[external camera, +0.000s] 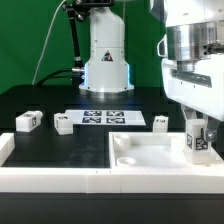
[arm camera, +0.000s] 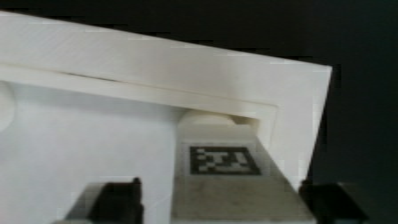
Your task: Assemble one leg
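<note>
a robotics lab: marker board (external camera: 100, 118), black table (external camera: 60, 145), green backdrop (external camera: 30, 40).

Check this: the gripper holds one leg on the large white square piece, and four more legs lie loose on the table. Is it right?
The exterior view shows three loose legs on the table, not four: first leg, second leg, third leg. The gripper does hold the fourth leg at the large white square piece, though whether it rests on it can't be judged.

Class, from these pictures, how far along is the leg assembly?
Done: one small white oblong tagged leg is picked up, clamped in the gripper. In hand: it is upright at a corner of the large flat white square piece. Left: seating it; contact can't be judged. Three more legs lie loose.
</note>
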Tool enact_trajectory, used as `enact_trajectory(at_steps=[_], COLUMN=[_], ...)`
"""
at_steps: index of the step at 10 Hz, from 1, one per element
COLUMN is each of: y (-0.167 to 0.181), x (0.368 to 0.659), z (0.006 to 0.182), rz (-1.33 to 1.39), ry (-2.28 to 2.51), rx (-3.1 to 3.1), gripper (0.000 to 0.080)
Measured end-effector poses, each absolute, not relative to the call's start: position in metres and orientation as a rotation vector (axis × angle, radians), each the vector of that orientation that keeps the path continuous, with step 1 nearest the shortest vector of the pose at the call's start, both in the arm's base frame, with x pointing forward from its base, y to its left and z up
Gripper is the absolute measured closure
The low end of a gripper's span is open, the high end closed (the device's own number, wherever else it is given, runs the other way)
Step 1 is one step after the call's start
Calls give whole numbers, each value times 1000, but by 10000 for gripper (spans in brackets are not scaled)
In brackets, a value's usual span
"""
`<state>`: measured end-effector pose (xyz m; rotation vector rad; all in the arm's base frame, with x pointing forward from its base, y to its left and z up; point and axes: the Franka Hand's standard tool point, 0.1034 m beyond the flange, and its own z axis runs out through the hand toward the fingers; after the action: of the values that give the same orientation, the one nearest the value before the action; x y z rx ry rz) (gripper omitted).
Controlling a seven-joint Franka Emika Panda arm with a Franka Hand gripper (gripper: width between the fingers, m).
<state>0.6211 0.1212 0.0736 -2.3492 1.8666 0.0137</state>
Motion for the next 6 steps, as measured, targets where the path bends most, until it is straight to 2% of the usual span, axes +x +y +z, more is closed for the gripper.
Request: enact_trajectory(at_steps=[1,2,6], y=[121,121,122], x=[622,622,624], z=[74,75,76], rz=[5,-10,-68], ry=[1793,1641,997], rx=[-2404,-2512,-2842], gripper=[322,183,151])
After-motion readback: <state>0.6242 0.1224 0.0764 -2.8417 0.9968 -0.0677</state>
